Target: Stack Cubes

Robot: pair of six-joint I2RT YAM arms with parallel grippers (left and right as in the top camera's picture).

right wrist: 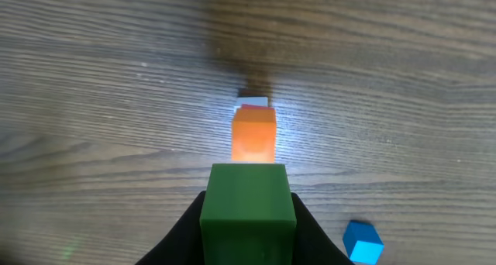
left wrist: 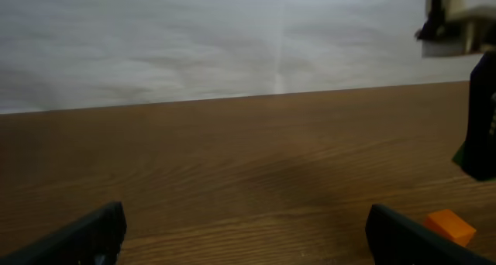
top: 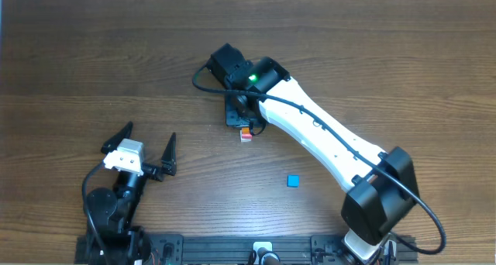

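My right gripper (right wrist: pixel 248 222) is shut on a green cube (right wrist: pixel 248 205), held a little above a small stack. The stack's top cube is orange (right wrist: pixel 254 135); a red and a white edge (right wrist: pixel 252 104) peek out beneath it. In the top view the stack (top: pixel 246 134) sits mid-table just below the right gripper (top: pixel 236 114). A blue cube (top: pixel 292 180) lies alone on the wood nearer the arm bases, also seen as the blue cube (right wrist: pixel 362 242). My left gripper (top: pixel 147 143) rests open at the left, holding nothing, with the orange cube (left wrist: pixel 449 225) far off to its side.
The wooden table (top: pixel 372 56) stretches bare around the stack. The right arm's white link (top: pixel 325 137) crosses diagonally from the lower right. A pale wall (left wrist: pixel 232 40) stands behind the table's far edge.
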